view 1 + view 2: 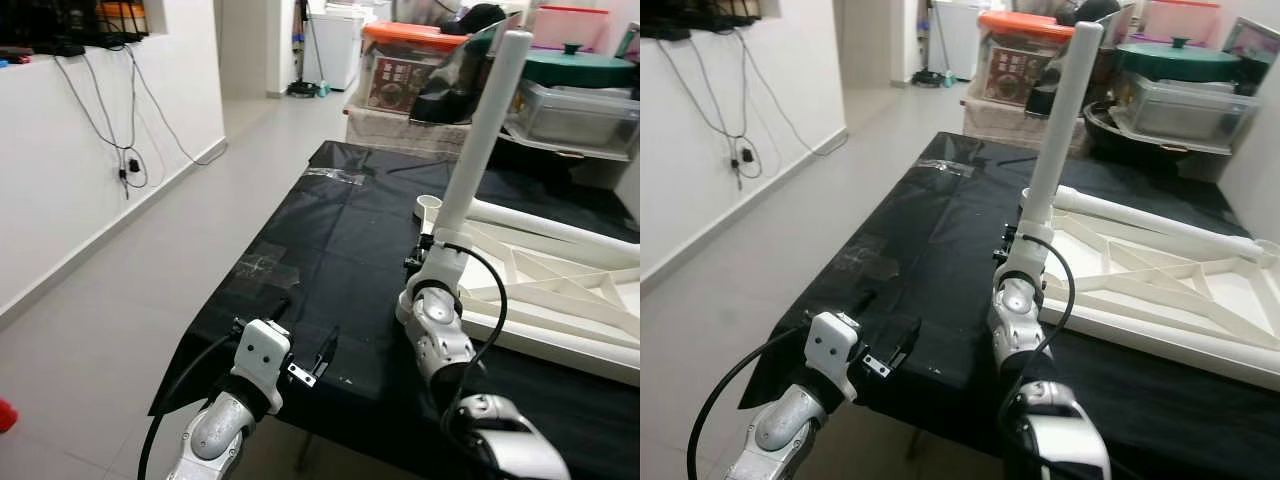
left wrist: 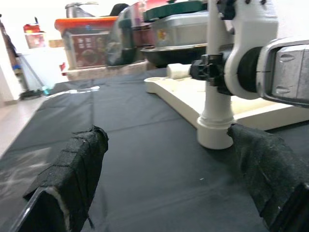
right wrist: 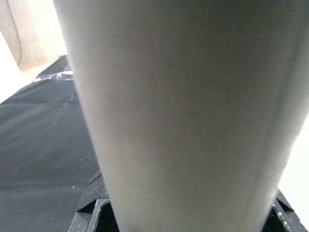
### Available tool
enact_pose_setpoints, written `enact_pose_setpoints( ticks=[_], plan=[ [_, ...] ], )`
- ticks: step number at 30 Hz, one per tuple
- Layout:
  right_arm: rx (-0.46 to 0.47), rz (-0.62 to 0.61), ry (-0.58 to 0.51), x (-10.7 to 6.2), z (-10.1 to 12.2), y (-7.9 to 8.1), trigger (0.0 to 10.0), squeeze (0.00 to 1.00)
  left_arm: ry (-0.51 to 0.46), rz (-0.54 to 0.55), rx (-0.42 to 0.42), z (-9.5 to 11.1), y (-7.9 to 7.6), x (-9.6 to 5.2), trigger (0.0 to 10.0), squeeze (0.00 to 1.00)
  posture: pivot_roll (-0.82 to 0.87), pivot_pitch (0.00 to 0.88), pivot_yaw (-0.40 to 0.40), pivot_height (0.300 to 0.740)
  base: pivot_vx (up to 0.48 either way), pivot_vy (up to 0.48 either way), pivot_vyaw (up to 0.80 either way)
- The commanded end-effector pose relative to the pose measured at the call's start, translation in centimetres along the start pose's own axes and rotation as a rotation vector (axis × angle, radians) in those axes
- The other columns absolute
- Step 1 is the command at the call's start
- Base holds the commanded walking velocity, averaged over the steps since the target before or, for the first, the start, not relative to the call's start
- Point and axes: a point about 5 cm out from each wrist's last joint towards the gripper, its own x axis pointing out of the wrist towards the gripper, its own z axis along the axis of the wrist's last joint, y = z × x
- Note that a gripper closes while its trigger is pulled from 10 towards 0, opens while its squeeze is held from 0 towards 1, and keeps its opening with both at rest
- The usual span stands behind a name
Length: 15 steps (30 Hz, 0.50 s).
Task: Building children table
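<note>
Right tool clamped low on upright white plastic table leg: looks light, stiff, smooth; a grip near the base suits it. Left tool spread apart over black-covered counter.

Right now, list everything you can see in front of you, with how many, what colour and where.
white plastic table top: one, lying upside down on the black cloth, ribbed underside up
white tubular table leg: one, upright at the table top's near corner, held by the right gripper
second white table leg: one, lying along the table top's far edge
black cloth-covered work surface: one, under everything
clear storage box with orange lid: one, beyond the work surface
green-lidded pot: one, on grey trays at the back right
black cables: several, hanging on the white wall at left
left gripper: fingers open, at the cloth's near edge
right gripper: around the upright leg's base
</note>
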Motion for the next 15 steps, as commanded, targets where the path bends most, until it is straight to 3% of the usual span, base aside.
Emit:
enact_pose_setpoints(
  ticks=[1,2,4,6,7,8,12,13,14,15],
  plan=[
    [0.043,0.027,0.032,-0.3,-0.7,0.4,10.0,0.0,0.012,-0.013,0.001,-0.2,-0.2,0.0,10.0,0.0,0.12,0.0,-0.076,0.74,0.0,0.0,0.0],
    [0.078,0.118,0.006,-0.6,-0.3,1.7,10.0,1.0,0.014,-0.015,0.001,-0.2,-0.2,0.0,10.0,0.0,0.12,0.0,-0.079,0.74,0.0,0.0,0.0],
    [0.087,0.226,-0.073,-0.8,0.6,2.9,10.0,1.0,0.017,-0.017,0.001,-0.2,-0.3,0.1,10.0,0.0,0.13,0.0,-0.077,0.74,0.0,0.0,0.0],
    [0.087,0.226,-0.073,-0.8,0.6,2.9,10.0,1.0,0.017,-0.017,0.001,-0.2,-0.3,0.1,10.0,0.0,0.13,0.0,-0.077,0.74,0.0,0.0,0.0],
    [0.089,0.294,-0.111,-0.8,1.1,3.2,10.0,0.0,0.018,-0.017,0.001,-0.2,-0.3,0.1,10.0,0.0,0.13,0.0,-0.082,0.74,0.0,0.0,0.0],
    [0.051,0.425,-0.173,-0.6,2.1,3.2,10.0,0.0,0.018,-0.017,0.002,-0.2,-0.3,0.1,10.0,0.0,0.12,0.0,-0.079,0.74,0.0,0.0,0.0],
    [0.005,0.511,-0.176,-0.4,2.3,2.9,10.0,0.0,0.018,-0.022,0.006,-0.2,-0.4,0.2,10.0,0.0,0.12,0.0,-0.079,0.74,0.0,0.0,0.0],
    [0.006,0.726,-0.079,-0.3,2.0,2.7,10.0,0.0,0.018,-0.026,0.01,-0.1,-0.5,0.2,10.0,0.0,0.12,0.0,-0.079,0.74,0.0,0.0,0.0],
    [0.006,0.726,-0.079,-0.3,2.0,2.7,10.0,0.0,0.018,-0.026,0.01,-0.1,-0.5,0.2,10.0,0.0,0.12,0.0,-0.079,0.74,0.0,0.0,0.0],
    [0.01,0.934,0.003,-0.5,1.9,2.4,10.0,0.0,0.019,-0.03,0.013,-0.2,-0.5,0.2,10.0,0.0,0.12,0.0,-0.079,0.74,0.0,0.0,0.0]
  ],
)
